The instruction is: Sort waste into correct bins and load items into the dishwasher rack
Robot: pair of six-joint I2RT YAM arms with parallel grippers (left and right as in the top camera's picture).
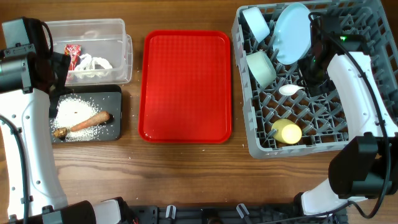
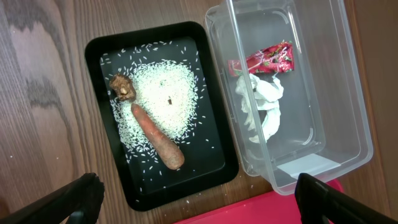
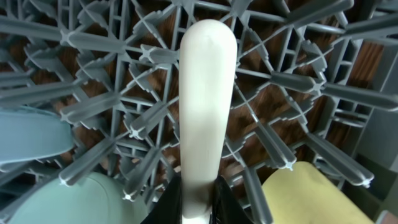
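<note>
My right tool [image 3: 199, 204] pinching spoon [image 3: 207, 93] above rack [image 3: 298, 81]: loading step. Next: lower spoon straight below tool, let go. My left tool [image 2: 198, 190] spread.

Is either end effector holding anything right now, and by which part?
The right end effector grips the white plastic spoon by its handle end; the left end effector holds nothing.

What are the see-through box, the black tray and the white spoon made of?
The clear tub looks like glossy plastic: the table shows through its walls. The black tray seems plastic too, smooth, with rounded moulded corners. The white spoon looks like smooth, faintly shiny plastic, though ceramic is possible.
</note>
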